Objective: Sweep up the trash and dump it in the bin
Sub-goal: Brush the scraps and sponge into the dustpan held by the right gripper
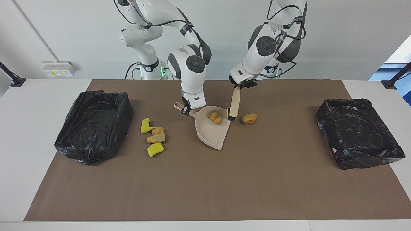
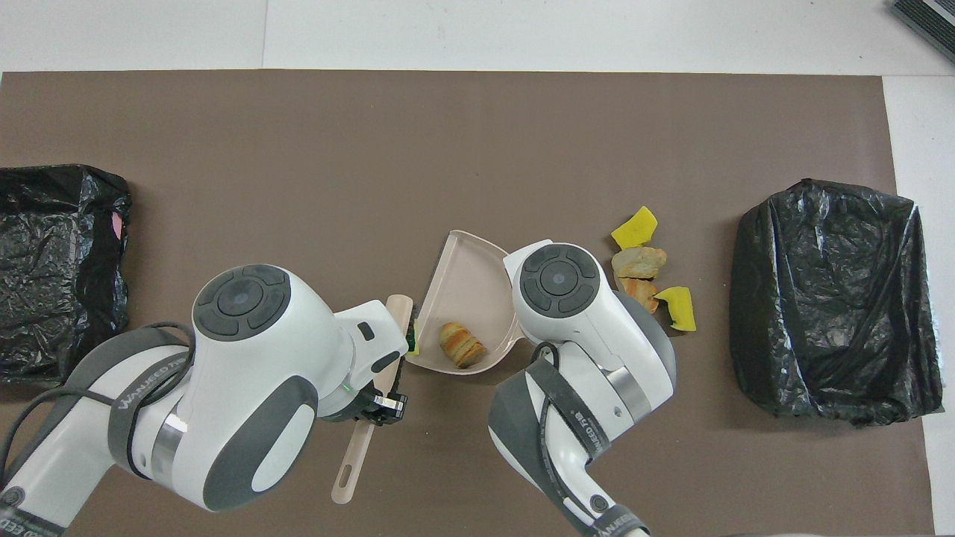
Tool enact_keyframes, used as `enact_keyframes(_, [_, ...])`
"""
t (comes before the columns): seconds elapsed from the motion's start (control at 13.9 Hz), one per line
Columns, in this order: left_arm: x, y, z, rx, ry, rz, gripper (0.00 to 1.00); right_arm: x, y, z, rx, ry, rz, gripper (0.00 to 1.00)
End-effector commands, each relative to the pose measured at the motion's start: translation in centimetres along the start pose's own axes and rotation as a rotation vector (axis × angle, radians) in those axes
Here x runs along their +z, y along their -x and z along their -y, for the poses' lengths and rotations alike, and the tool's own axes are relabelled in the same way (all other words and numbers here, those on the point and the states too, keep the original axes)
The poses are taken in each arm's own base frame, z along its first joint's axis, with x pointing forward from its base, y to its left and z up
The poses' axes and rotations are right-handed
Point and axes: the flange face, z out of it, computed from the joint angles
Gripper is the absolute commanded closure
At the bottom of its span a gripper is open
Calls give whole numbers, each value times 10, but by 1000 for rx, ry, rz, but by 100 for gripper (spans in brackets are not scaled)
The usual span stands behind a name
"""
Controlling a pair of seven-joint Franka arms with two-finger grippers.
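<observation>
Trash lies in three places on the brown mat (image 1: 205,179). One tan bread-like chunk (image 1: 214,116) sits inside the beige dustpan (image 1: 212,133), toward its handle end. A second brown chunk (image 1: 249,118) rests on the mat just beside the pan, toward the left arm's end of the table and apart from the brush tip. A cluster of scraps (image 1: 153,137), two yellow sponge wedges and two tan pieces, lies between the pan and the black bin (image 1: 93,126) at the right arm's end of the table; in the overhead view the same cluster (image 2: 646,276) shows beside the right arm's wrist.

The right gripper (image 1: 185,110) is low at the dustpan's handle, its fingers closed on it, and the pan lies flat on the mat near the table's middle, its open mouth turned toward the left arm's end.

The left gripper (image 1: 243,85) is raised over the mat near the table edge where the robots stand, its fingers clamped on the middle of the beige-handled brush (image 1: 234,104). The brush is held nearly level, and its dark bristle end is in the air above the dustpan's open edge, where a bit of yellow shows.

A second black bin (image 1: 358,133) stands at the left arm's end of the table, well apart from the rest.
</observation>
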Motion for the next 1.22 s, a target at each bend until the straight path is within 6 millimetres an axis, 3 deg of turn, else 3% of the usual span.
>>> enact_keyframes(0.0, [14, 18, 15, -41, 1, -2, 100, -4, 4, 3, -16, 29, -11, 100])
enact_keyframes(0.22, [2, -1, 67, -183, 42, -49, 100, -4, 4, 3, -17, 29, -11, 100])
enact_keyframes(0.36, [7, -11, 104, -231, 66, -111, 100, -4, 4, 3, -17, 29, -11, 100])
enact_keyframes(0.43, [13, -12, 109, -226, 66, -112, 100, -4, 4, 3, -17, 29, -11, 100])
enact_keyframes(0.57, [12, -13, 144, -295, 83, -106, 100, -4, 4, 3, -19, 29, -11, 100])
enact_keyframes(0.72, [20, -6, 159, -329, 90, -87, 100, -4, 4, 2, -29, 29, -10, 100])
enact_keyframes(0.93, [44, 0, 155, -355, 80, -61, 100, -4, 4, 2, -31, 28, -9, 100])
enact_keyframes(1.15, [62, -5, 119, -351, 55, -73, 100, -3, 5, 2, -33, 28, -7, 100])
